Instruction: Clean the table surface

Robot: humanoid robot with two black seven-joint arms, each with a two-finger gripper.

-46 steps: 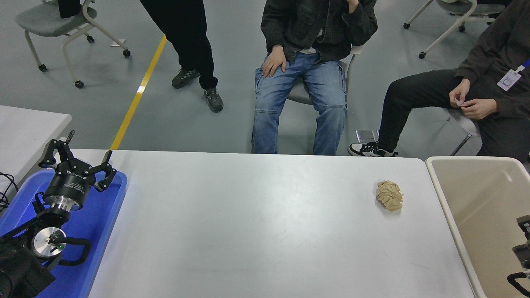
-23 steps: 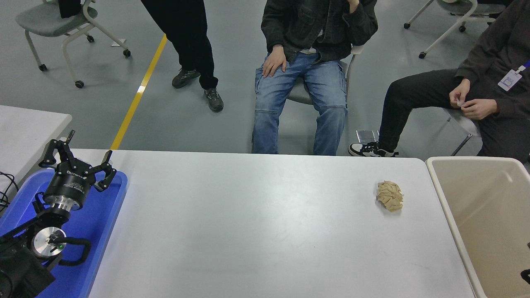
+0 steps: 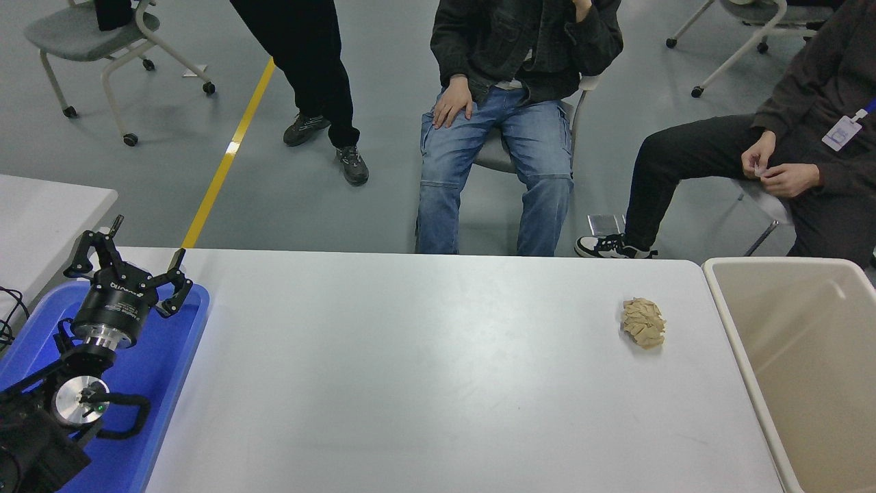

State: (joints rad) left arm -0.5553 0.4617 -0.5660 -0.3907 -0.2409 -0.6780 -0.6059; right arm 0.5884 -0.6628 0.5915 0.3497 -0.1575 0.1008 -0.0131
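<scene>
At the left edge of the large matte white desk (image 3: 424, 383), the left black claw (image 3: 126, 257) hangs over the blue plastic tray (image 3: 171, 356) with its fingers spread apart. The desk surface fills the middle of the view. Near its right edge lies a crumpled beige paper wad (image 3: 644, 323). Just beside that edge stands a beige plastic bin (image 3: 742, 342). The right claw is not visible.
</scene>
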